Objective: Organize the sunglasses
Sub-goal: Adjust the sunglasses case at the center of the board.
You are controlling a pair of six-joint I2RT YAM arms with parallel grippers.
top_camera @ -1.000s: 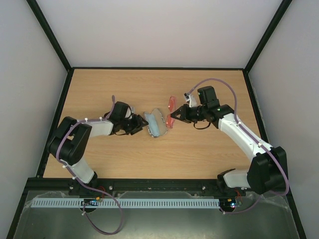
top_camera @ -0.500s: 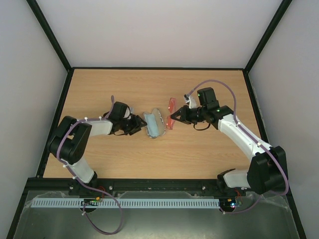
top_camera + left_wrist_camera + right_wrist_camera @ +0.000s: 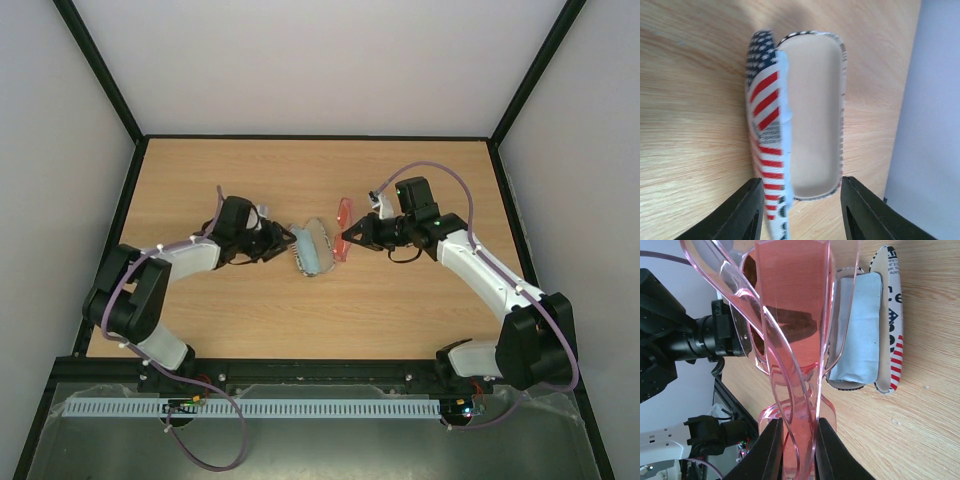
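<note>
My right end effector [image 3: 799, 426] is clamped on the red-orange sunglasses [image 3: 795, 315], which stick out edge-on past its fingertips, just beside the open flag-print case [image 3: 765, 105] (a light blue cloth [image 3: 857, 335] lies inside). My left end effector [image 3: 801, 187] straddles the case's near end on the bench [image 3: 690, 100]. I can't tell whether it is actually gripping.

The open flag-print case [image 3: 812, 115] lies on the wooden table [image 3: 690, 100], its six-o'clock end between the left gripper's [image 3: 802, 185] two dark fingers.
</note>
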